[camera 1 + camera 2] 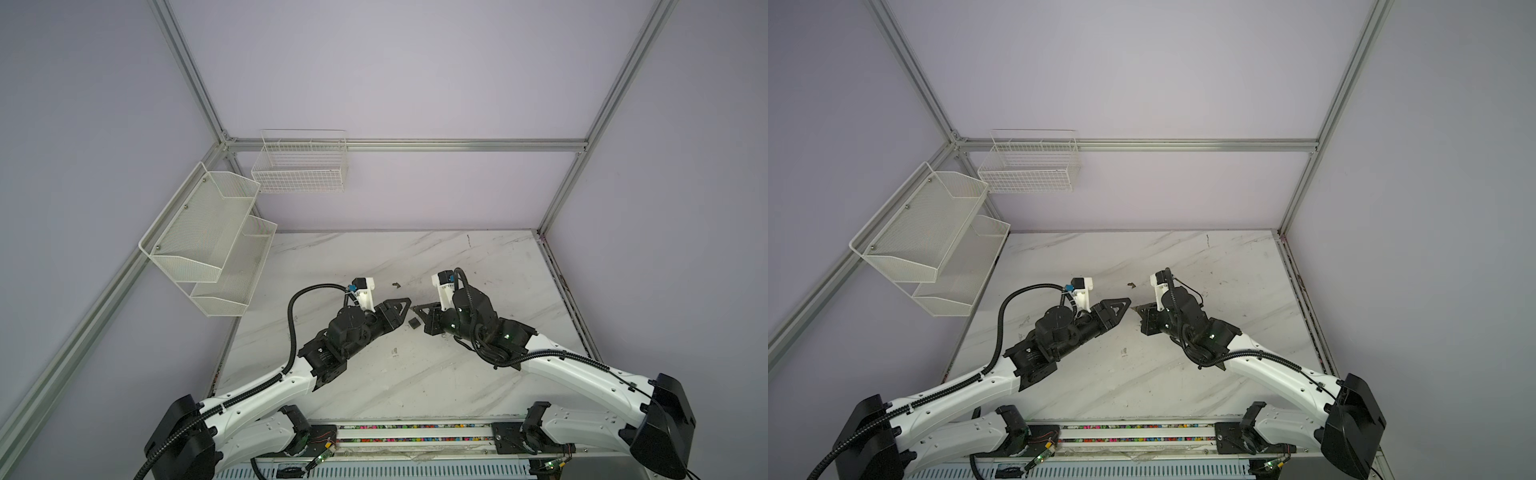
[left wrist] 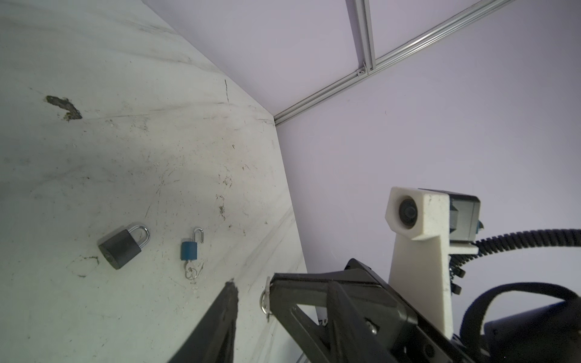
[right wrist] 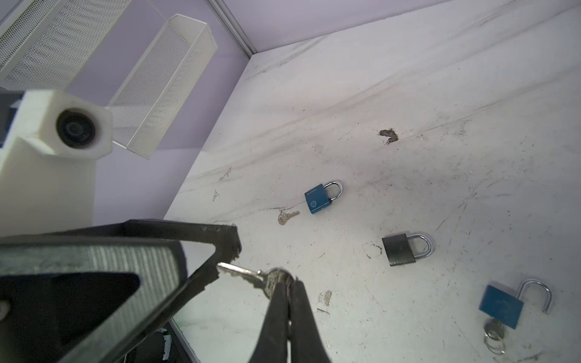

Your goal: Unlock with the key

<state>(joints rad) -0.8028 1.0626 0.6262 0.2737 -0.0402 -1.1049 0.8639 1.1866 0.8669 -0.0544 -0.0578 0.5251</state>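
My right gripper (image 3: 287,279) is shut on the head of a silver key (image 3: 242,270), held above the marble table (image 3: 408,78). The blade points into my left gripper (image 3: 224,261), whose jaws stand apart around the blade tip. In the left wrist view the key (image 2: 266,300) shows edge-on beside one of my fingers (image 2: 231,292). Both top views show the two grippers (image 1: 407,301) (image 1: 415,308) tip to tip at mid-table. On the table lie a shut dark padlock (image 3: 399,250), a shut blue padlock (image 3: 320,199) and a blue padlock with an open shackle (image 3: 501,306).
A loose key (image 3: 287,217) lies by the shut blue padlock. Another key on a ring (image 3: 493,336) sits in the open one. White mesh shelves (image 1: 208,241) hang on the left wall and a wire basket (image 1: 301,166) on the back wall. A chipped spot (image 3: 389,135) marks the tabletop.
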